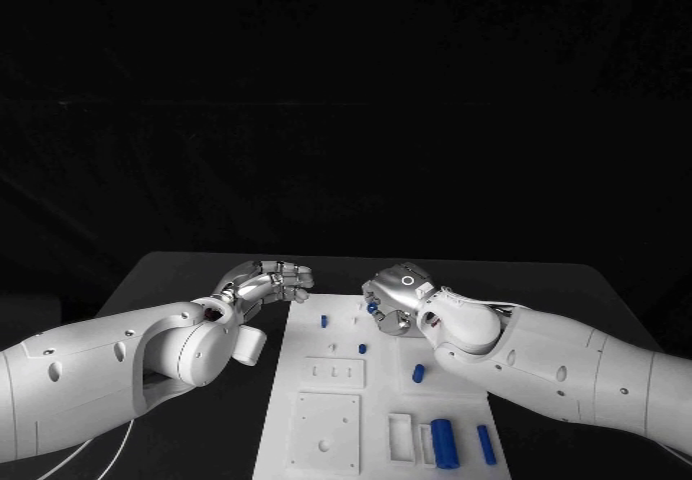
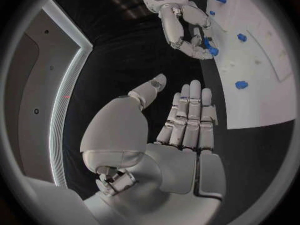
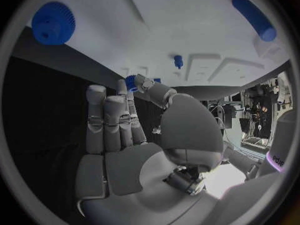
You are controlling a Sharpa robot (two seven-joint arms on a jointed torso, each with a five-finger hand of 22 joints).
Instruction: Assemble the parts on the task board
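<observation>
- hands: left hand sits over the black table just off the board's far left corner, fingers straight and side by side, thumb apart, nothing in it. right hand hovers over the board's far end, a small blue part pinched between thumb and fingertip, the other fingers bent.
- board: white plate in the middle of the table; blue parts stand or lie along it: a peg near the far end, a small stud, another peg mid-board, a thick cylinder and a thin rod at the near end. a round ribbed blue piece lies on it too, as the right wrist view has it.
- risk, slip: the pinch looks light and at the part's end; a tilt or jolt could drop it onto the board, where it may roll.
- risk, misfit: which hole the part is meant for cannot be told; coming down askew could jam it.
- risk, knock: the right hand is near the far peg and could topple it.
- risk, crowding: the two hands are near each other at the far end and could clash.
- surface: black table, matt, board lying flat on it.
- room: dark behind the table; nothing there can be made out.
</observation>
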